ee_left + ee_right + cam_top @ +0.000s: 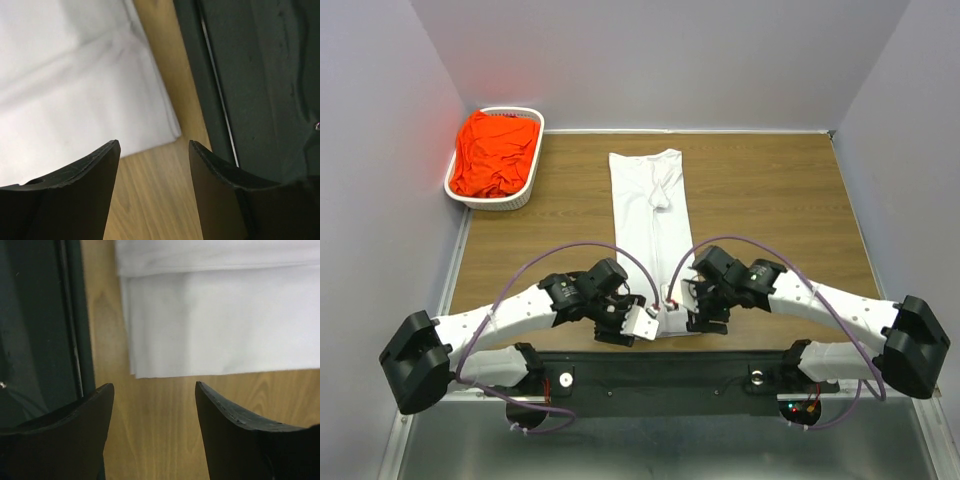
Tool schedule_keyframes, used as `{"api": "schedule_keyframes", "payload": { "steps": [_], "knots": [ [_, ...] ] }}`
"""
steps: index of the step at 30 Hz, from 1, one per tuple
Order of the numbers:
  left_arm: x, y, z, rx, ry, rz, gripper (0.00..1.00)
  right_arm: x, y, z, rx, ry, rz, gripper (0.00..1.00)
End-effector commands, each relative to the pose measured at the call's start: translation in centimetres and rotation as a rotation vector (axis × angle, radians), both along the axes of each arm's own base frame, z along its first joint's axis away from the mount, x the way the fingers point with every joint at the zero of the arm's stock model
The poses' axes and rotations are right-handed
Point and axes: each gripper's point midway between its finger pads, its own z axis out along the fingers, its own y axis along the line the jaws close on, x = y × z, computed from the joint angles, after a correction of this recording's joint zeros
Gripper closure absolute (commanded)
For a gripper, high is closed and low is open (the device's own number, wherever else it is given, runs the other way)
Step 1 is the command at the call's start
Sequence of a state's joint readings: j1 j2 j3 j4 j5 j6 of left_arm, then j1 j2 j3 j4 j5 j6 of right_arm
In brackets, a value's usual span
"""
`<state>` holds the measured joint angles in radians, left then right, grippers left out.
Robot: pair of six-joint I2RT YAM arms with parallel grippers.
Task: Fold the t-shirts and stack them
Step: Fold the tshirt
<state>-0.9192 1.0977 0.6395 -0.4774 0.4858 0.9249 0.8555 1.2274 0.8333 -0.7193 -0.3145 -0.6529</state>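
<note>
The white t-shirt [650,210] lies folded into a long narrow strip down the middle of the table, its near end between the two grippers. The orange-red t-shirt [496,150] lies crumpled in the basket at the far left. My left gripper [638,322] is open and empty at the strip's near left corner [165,131], over bare wood. My right gripper [696,316] is open and empty at the near right corner [137,367]. Neither touches the cloth.
The white slotted basket [525,195] stands at the far left corner. The wooden table [770,200] ends in a black rail [670,365] at the near edge, close beside both grippers. Grey walls stand on three sides.
</note>
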Motion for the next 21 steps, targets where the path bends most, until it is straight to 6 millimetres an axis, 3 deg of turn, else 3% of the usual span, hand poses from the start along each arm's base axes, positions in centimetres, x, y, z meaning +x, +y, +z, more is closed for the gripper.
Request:
{"api": "schedule_keyframes", "payload": {
  "steps": [1,6,13,21],
  "knots": [
    [-1.6,-2.1,-0.6,-0.036,0.015,-0.043,0.33,-1.7,0.7,-1.3,0.011,-0.094,0.184,0.31],
    [-2.6,-1.9,-2.0,0.007,0.008,-0.073,0.36,-1.5,0.6,-2.9,0.0,-0.16,0.227,0.36],
    [-2.0,-1.2,-4.3,0.09,-0.001,-0.047,0.38,-0.7,0.7,-4.9,-0.019,-0.231,0.24,0.41],
    [-1.6,-1.4,-5.0,0.092,-0.012,-0.031,0.49,-1.1,-0.1,-6.4,-0.041,-0.245,0.24,0.63]
  ]
}}
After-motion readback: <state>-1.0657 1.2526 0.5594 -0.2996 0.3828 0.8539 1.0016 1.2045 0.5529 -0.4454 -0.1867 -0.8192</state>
